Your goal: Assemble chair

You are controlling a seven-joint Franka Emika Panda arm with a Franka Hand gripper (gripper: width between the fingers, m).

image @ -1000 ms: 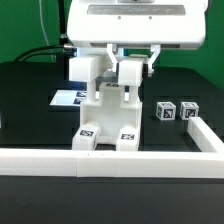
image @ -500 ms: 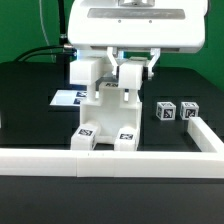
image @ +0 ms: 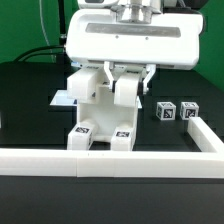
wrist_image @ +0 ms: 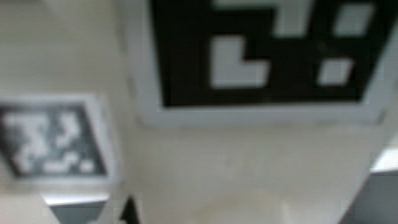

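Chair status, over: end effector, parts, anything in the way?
End effector shut on chair, upper right block-shaped part. Legs down, feet behind border rail. Two tagged blocks at exterior view's right, apart from it; nothing seen blocking.

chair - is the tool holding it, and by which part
the tool appears to grip the chair by its upper right block-shaped part

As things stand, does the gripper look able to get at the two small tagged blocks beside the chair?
Probably not yet: the gripper appears shut on the chair, so its jaws are occupied. The blocks themselves sit uncovered, apart from the chair.
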